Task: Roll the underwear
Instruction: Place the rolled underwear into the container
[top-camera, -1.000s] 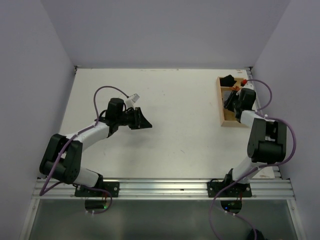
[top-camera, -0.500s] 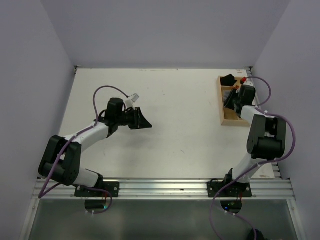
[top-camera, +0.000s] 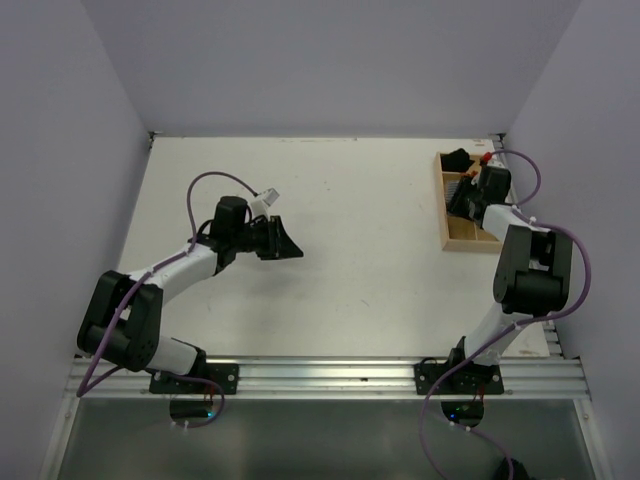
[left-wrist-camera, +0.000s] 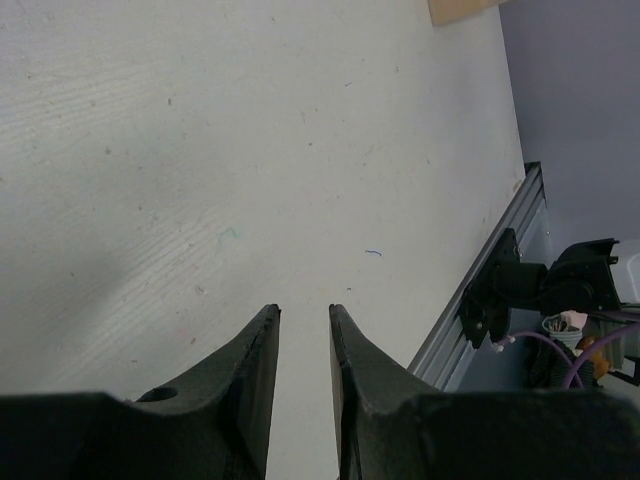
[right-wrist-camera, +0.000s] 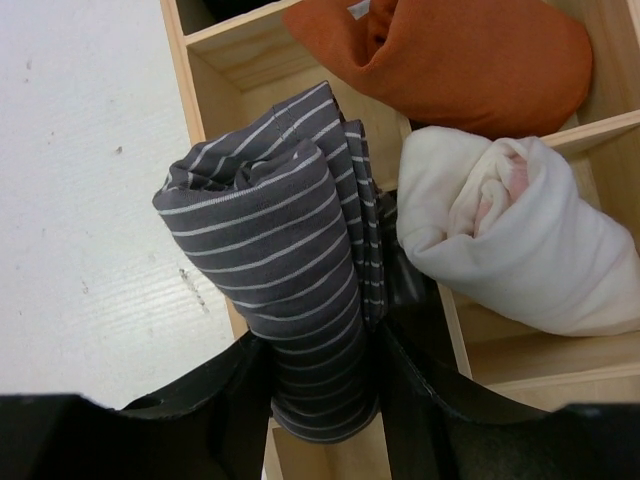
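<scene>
The big white table (top-camera: 350, 220) is under both my arms. At about 2 o'clock on it sits the wooden box (top-camera: 465, 247) with little rooms inside.

My left gripper (left-wrist-camera: 303, 312) hangs over bare table near 9 o'clock. Its two fingers are a little way apart and hold nothing.

My right gripper (right-wrist-camera: 320, 370) is at the box. Its fingers are closed around the underwear (right-wrist-camera: 270, 250), one on each side, both touching it. I cannot tell how hard they squeeze.

The underwear is already a fat roll. It stands on end at the left wall of the box, over one of the rooms. I cannot see if its bottom rests on the wood. An orange bundle (right-wrist-camera: 460, 60) lies at 1 o'clock from it, and a white bundle (right-wrist-camera: 510, 240) at 3 o'clock, just beside it.

I think the roll is light, soft and squashy. It will not break, but it could come undone if I let it flop. The best place to hold it is across the middle, so the loose end is pinned.

It is dark grey with thin white stripes. The stripes curl round at the top where the layers show.
</scene>
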